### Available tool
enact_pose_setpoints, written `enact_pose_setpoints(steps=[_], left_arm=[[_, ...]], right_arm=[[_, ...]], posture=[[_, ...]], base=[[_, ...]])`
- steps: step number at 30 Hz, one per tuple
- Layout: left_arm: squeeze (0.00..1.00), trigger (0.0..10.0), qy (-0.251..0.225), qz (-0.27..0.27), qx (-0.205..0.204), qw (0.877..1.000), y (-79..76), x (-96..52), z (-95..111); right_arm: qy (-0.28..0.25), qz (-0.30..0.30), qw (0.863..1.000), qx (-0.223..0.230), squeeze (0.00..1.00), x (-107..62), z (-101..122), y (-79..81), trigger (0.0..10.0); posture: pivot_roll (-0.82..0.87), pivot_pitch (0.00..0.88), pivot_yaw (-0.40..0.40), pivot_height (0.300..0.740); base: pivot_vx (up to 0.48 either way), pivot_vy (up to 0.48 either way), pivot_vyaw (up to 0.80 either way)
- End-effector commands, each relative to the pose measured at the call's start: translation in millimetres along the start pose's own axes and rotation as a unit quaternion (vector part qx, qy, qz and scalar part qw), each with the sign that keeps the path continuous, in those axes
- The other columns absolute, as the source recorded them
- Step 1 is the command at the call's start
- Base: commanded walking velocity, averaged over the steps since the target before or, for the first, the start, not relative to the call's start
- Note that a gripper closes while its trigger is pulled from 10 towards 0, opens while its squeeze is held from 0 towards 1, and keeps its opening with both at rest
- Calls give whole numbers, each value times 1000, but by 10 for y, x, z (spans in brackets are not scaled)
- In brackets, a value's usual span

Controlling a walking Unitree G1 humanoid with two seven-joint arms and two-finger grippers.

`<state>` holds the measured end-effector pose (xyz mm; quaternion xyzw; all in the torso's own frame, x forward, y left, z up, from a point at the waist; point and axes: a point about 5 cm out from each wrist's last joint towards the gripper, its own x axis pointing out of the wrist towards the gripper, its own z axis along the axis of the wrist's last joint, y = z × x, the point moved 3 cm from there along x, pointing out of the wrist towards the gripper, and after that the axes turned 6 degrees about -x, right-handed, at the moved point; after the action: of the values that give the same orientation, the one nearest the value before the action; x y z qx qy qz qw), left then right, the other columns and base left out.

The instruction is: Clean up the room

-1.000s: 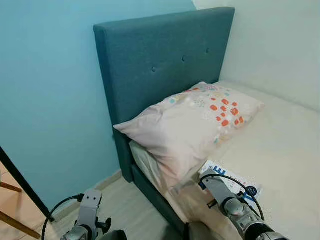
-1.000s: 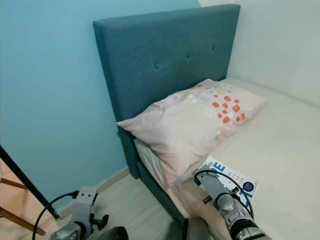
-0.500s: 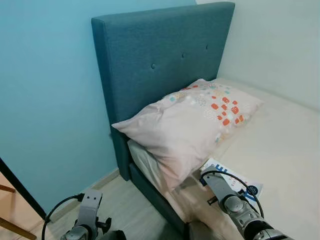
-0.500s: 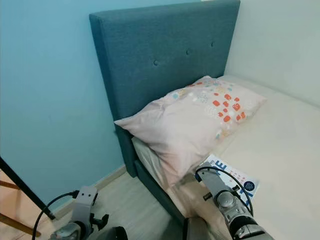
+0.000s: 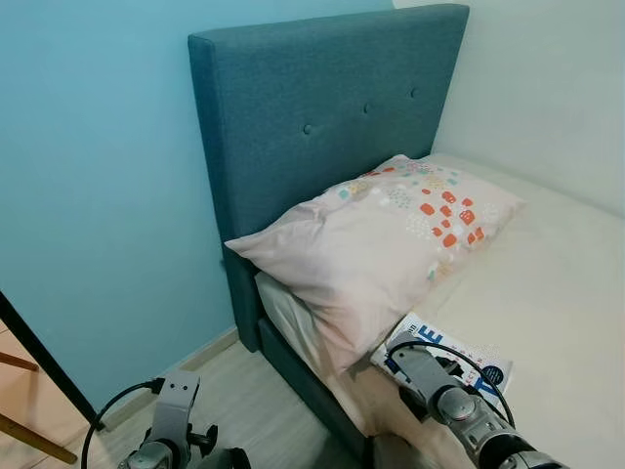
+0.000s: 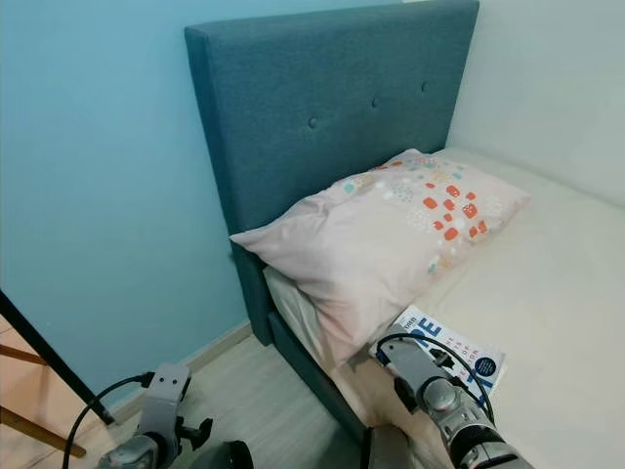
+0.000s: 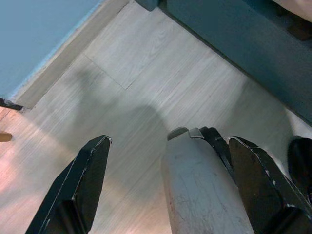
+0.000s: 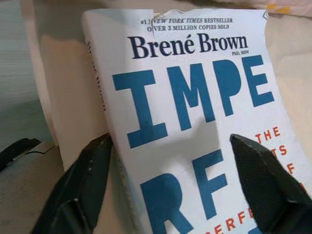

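Note:
A white paperback book with big blue letters lies flat on the cream sheet, just below the pillow and near the bed's side edge. My right gripper is right over the book, open. One black finger is off the spine side and the other is over the cover. My right arm reaches in from the bed's edge. My left gripper hangs open low over the floor, and a pale rounded part sits between its fingers.
A teal padded headboard stands against the blue wall, with the teal bed frame below. Pale wood floor runs beside the bed. At far left are a black slanted pole and brown wooden legs.
The camera has swung slightly, shifting the whole picture. My right arm stays over the book and has edged a little sideways. The left arm has not moved.

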<state>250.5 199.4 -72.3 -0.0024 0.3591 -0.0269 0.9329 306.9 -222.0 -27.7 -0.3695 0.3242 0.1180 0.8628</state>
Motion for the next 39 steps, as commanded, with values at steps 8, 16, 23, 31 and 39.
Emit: enact_pose_setpoints(steps=[8, 16, 23, 31, 39], left_arm=[[0, 10000, 12, -5, -1, 1000, -19, -13, -73], [0, 10000, 18, 8, -2, 1000, 13, -13, -81], [0, 10000, 21, 7, 2, 1000, -2, -16, -105], [0, 10000, 41, 13, 0, 999, 11, -48, -227], [0, 10000, 76, 36, -2, 996, 34, -75, -363]], right_arm=[[-35, -94, 982, 163, 0, -83, -1, -613, 10000], [-169, -76, 926, 328, 0, -129, 491, -861, 10000], [-187, -29, 924, 332, 0, -96, 659, -690, 10000], [-224, -54, 907, 352, 0, -164, 710, -839, 10000], [-243, -33, 892, 380, 0, -171, 740, -772, 10000]], posture=[[-97, 13, 6, 567], [-102, 4, 5, 597], [-95, 4, -2, 622], [-102, 1, -1, 652], [-110, 0, -3, 677]], base=[[0, 0, 0], [0, 0, 0], [0, 0, 0], [0, 0, 0], [-169, 0, 0]])
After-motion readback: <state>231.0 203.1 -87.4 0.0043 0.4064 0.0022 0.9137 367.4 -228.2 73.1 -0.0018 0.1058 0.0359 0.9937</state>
